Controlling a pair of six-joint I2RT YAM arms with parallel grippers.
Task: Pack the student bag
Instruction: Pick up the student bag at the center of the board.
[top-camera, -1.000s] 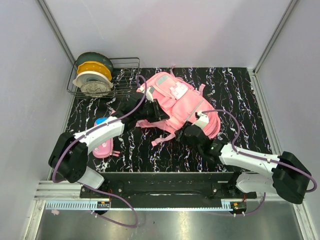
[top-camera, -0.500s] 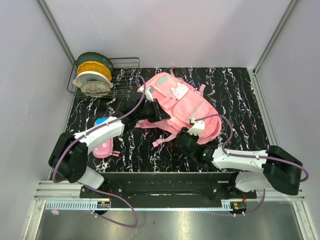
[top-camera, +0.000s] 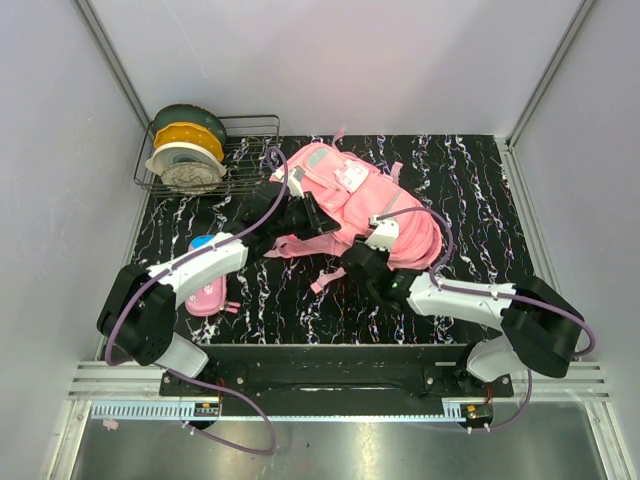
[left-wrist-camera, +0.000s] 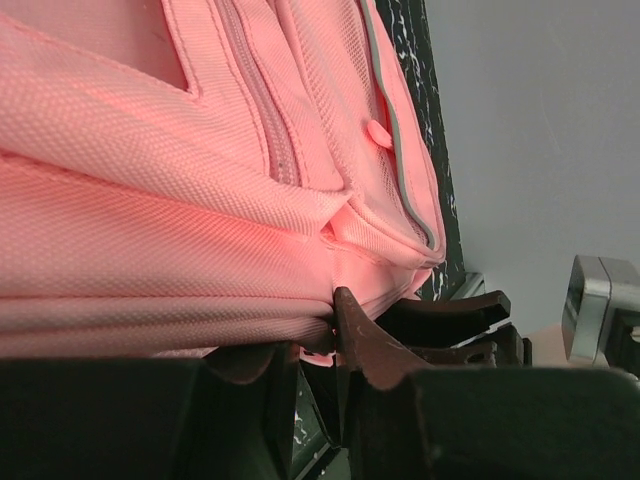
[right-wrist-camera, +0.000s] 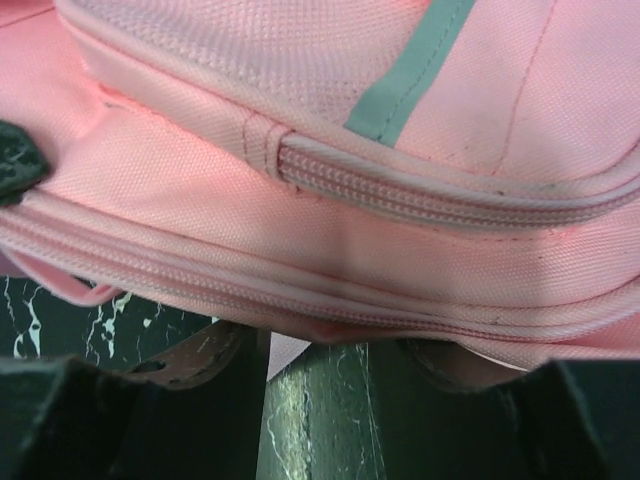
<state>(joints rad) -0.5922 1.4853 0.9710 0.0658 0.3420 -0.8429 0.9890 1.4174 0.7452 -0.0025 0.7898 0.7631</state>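
Student bag (top-camera: 352, 195) is soft and floppy, so grab seams; left gripper (left-wrist-camera: 320, 345) seems pinched on one, right gripper (right-wrist-camera: 320, 360) hangs open.

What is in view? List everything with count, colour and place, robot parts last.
student bag: one, pink, lying mid-table.
pencil case: one, pink and blue, near-left part of the table, partly under the left arm.
plates and bowls: four (dark green, yellow, white, speckled grey), standing in the rack.
wire rack: one, dark wire, far-left corner.
table: one, black with white marbling.
left arm: one, black and white, jaws pinched on the bag's edge on the side facing the rack.
right arm: one, black and white, jaws open at the bag's near edge.
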